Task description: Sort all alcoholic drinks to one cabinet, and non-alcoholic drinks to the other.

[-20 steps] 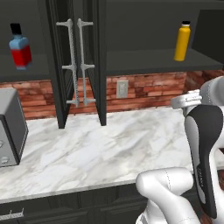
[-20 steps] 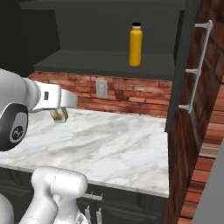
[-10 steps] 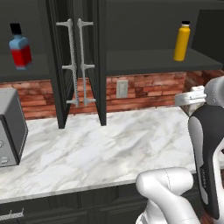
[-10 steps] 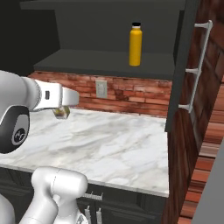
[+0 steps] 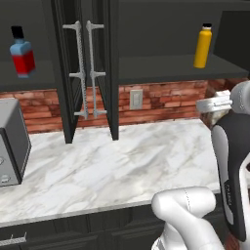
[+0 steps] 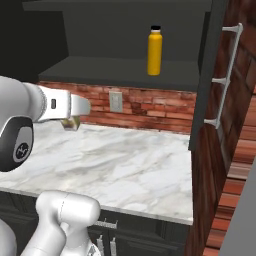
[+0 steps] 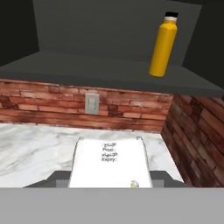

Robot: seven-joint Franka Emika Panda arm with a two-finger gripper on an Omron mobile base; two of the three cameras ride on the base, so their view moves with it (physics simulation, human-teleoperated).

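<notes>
Left base view, going left to right: grey microwave (image 5: pixel 10 141) at the left end of the marble worktop (image 5: pixel 112 166), and above it the blue-over-red flat bottle (image 5: pixel 22 52) with black cap, upright on the left cabinet's shelf. Next, 2 dark cabinet doors (image 5: pixel 90 68) swung open edge-on, pale bar handles side by side. A wall outlet (image 5: pixel 136 99) sits on the brick backsplash (image 5: pixel 166 100). Further right the yellow-orange bottle (image 5: pixel 202 46), black cap, stands upright on the right cabinet's shelf (image 5: pixel 161 68). At the far right edge my claw (image 5: pixel 215 113) hangs above the worktop's right end, below shelf level.

Right base view: my claw (image 6: pixel 71 122) sits at left, well under and left of the yellow-orange bottle (image 6: pixel 154 50), with a small pale thing between the fingers. An open door (image 6: pixel 212 80) with a bar handle stands at right.

Hand view: my claw (image 7: pixel 109 183) is clamped on the pale cream container (image 7: pixel 109 162), its printed white top facing the camera, tips mostly hidden beside it. It is held off the worktop (image 7: pixel 35 148), facing the outlet (image 7: pixel 91 103), with the yellow-orange bottle (image 7: pixel 163 44) up right on the shelf.
</notes>
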